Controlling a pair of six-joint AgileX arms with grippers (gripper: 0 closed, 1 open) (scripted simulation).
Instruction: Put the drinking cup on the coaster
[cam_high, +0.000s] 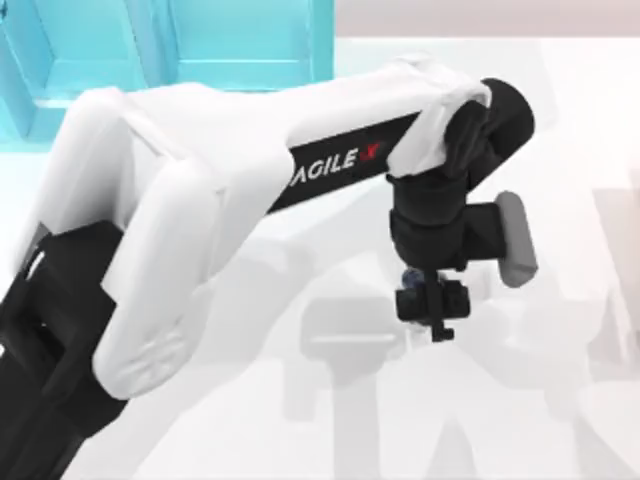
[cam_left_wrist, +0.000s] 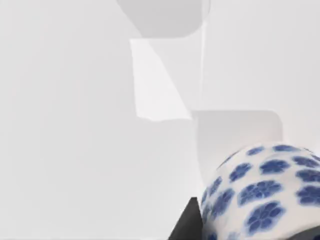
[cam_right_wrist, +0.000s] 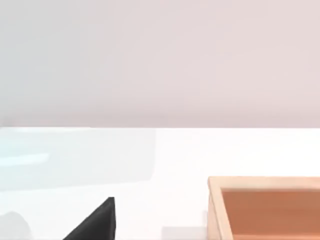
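— Left gripper (cam_high: 436, 305): where, and in what state?

— Hanging right of the table's middle in the top view, pointing down. Seemingly pinched on the drinking cup (cam_left_wrist: 262, 192), though hard to confirm: from above, just a sliver of blue at (cam_high: 410, 276) peeking past the black fingers. In the left wrist view, close against a dark fingertip (cam_left_wrist: 187, 222), white with blue flower blotches, cut off at the frame's edge.

— Resting on the table or lifted?

— Cannot tell. Plain white table (cam_high: 560, 400) beneath, crossed by grey shadows.

— Any containers?

— A shallow wooden tray or box (cam_right_wrist: 265, 207) with pale rim and orange-brown inside, seen from the right wrist camera, cut off at the frame's edge. Nothing visible inside the part shown. Possibly the coaster, not certain. A dark fingertip (cam_right_wrist: 95, 222) of the right gripper in the near corner; open or closed, cannot tell.

— Anything else?

— Turquoise panels (cam_high: 150, 50) at the far left.

— Any writing?

— "AGILE X" in white and red on the left arm's (cam_high: 200, 200) black band.
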